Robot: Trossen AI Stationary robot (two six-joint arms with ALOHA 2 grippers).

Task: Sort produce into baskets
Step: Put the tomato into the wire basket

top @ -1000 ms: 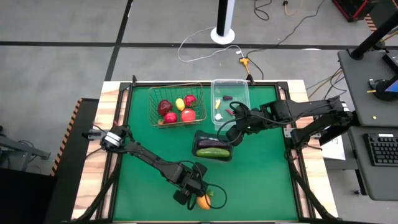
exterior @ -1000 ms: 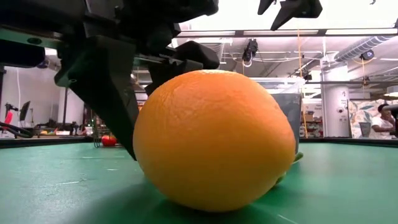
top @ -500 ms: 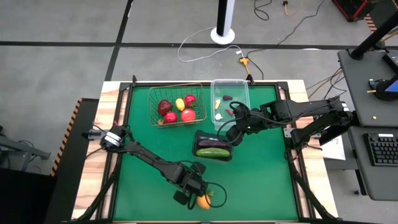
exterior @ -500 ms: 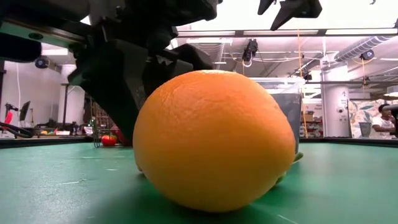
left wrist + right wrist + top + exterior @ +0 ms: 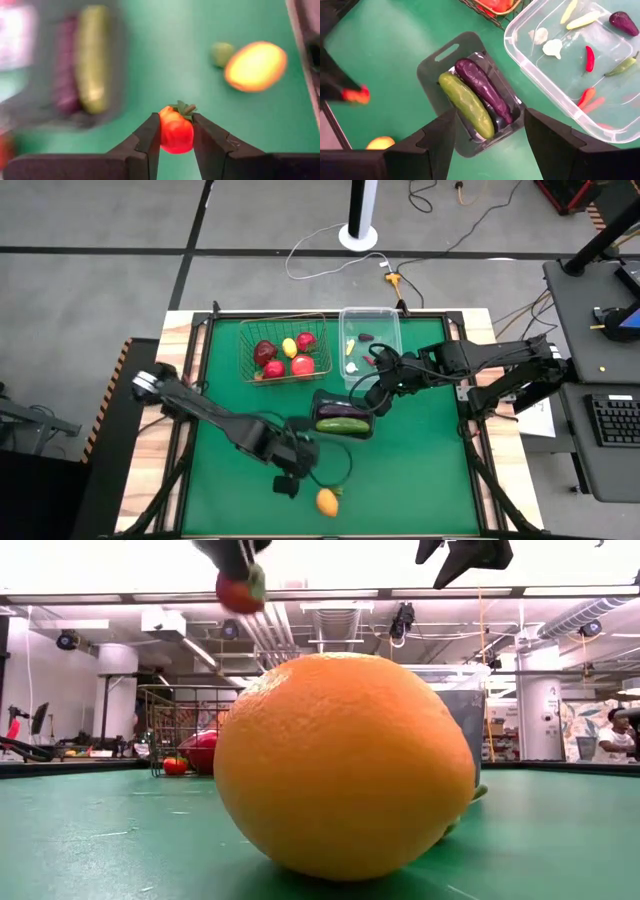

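My left gripper (image 5: 176, 134) is shut on a small red fruit with a green stem (image 5: 176, 131), held above the green mat near the table's front middle (image 5: 298, 470). It also shows high up in the low view (image 5: 240, 588). An orange (image 5: 326, 501) lies on the mat in front of it, with a small green piece (image 5: 221, 53) beside it. My right gripper (image 5: 490, 135) is open and empty above the dark tray (image 5: 343, 415). A green cucumber (image 5: 466, 104) and a purple eggplant (image 5: 482, 89) lie in that tray. My left gripper pinches the small red fruit by its two sides (image 5: 164, 135) between its two fingers, at their free ends. The green stem (image 5: 184, 108) sticks out past the fingertips. The fruit is lifted clear of the mat.
The wire basket (image 5: 285, 348) at the far left holds red fruits and a yellow lemon. The clear tub (image 5: 370, 340) beside it holds chilies, garlic and a small dark piece. Open green mat lies to the left and right of the orange.
My left gripper has risen from the mat beside the orange, carrying the small red fruit, and has gone a little toward the table's far-left. The orange has stayed where it was.
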